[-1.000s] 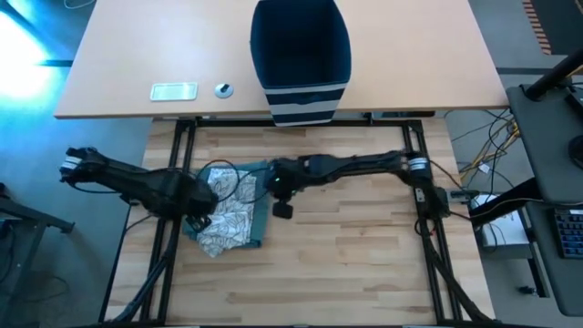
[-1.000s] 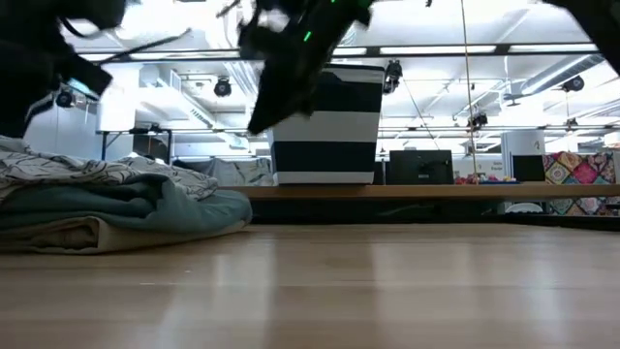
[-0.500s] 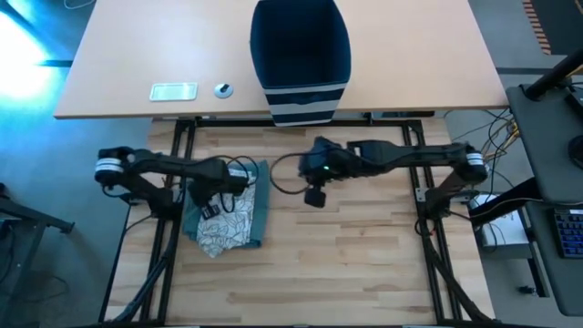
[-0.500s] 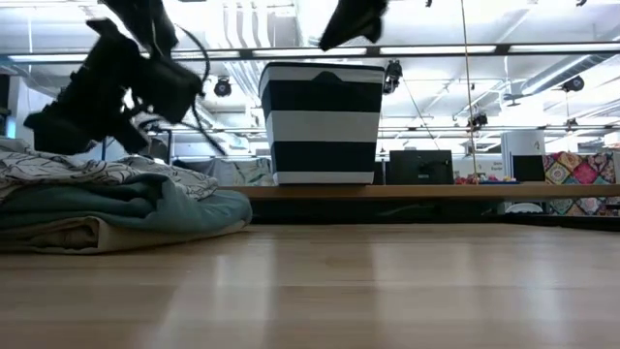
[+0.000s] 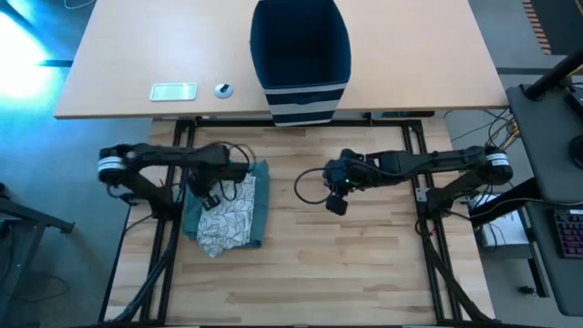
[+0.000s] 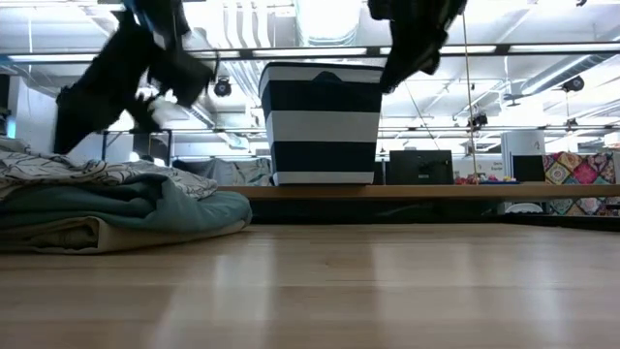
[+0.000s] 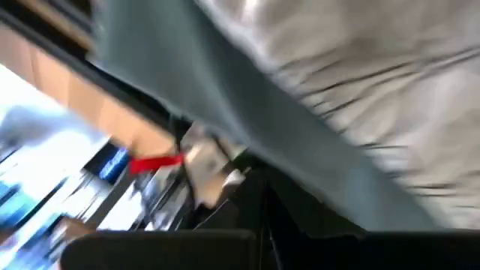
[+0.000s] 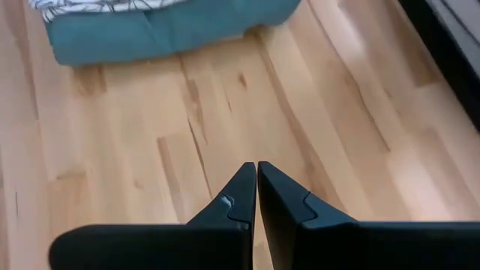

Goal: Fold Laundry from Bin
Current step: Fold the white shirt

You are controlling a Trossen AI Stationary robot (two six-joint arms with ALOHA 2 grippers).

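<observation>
The laundry lies as a folded stack at the table's left. A white patterned piece is on top, a teal-green one under it and a beige layer at the bottom. My left gripper hangs shut over the stack's far left part, pointing steeply down, with nothing between its fingers. Whether it touches the cloth does not show. My right gripper is shut and holds nothing. It sits above bare wood at mid-table, right of the stack. The bin stands on the far desk.
A white flat device and a small round object lie on the far desk, left of the bin. Bare wood stretches from the stack to the table's right and near edges. Black frame rails run along the table's sides.
My right gripper has drawn away from the stack toward the table's right edge and risen, staying shut. My left arm has swung round, carrying its gripper a little toward the far edge over the stack and tipping it steeper. The stack has not moved.
</observation>
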